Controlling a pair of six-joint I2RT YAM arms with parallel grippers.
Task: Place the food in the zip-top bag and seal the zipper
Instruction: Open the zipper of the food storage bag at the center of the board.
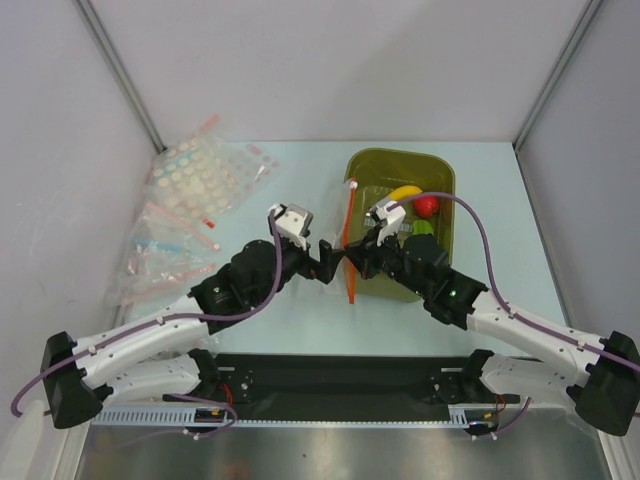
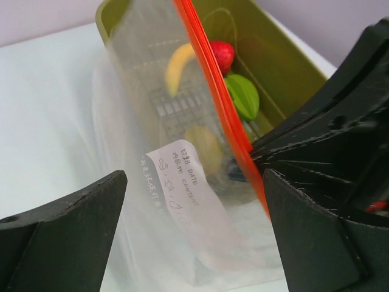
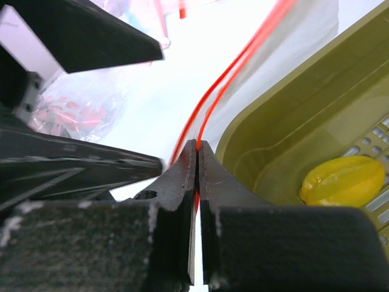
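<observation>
The desk [image 1: 280,160] carries an olive-green basket [image 1: 445,170] towards its far edge, right of centre. A pile of other bags [image 1: 190,200] lies near the far-left corner.

The zip-top bag [image 2: 140,73] is just beside the basket's left wall, near the middle of the desk. It is clear and floppy, with a white label [image 2: 182,176] on its side. Its film looks thin, light and slippery, so it would likely crumple or slide if taken by the body. The zipper [image 1: 348,235], an orange-red strip running from the near side towards the far edge, looks like the stiffest part. It is the sensible place to take hold.

The right gripper [image 3: 196,149] has its fingers pressed together on that strip, and the two tracks part just beyond the tips. The left gripper [image 2: 194,176] stands with fingers spread wide, one each side of the bag. Neither finger clearly touches the film. A second hold on one lip of the strip, apart from the right gripper's, would probably let the mouth be pulled open.

The food is all in the basket. There is a banana [image 1: 405,191], a red fruit [image 1: 427,206], a green piece [image 1: 421,228] and a yellow star-shaped piece [image 3: 343,180]. They look like hard, smooth, light plastic. The rounded ones may squirt from the pads, so each is best pinched across its narrowest part.
</observation>
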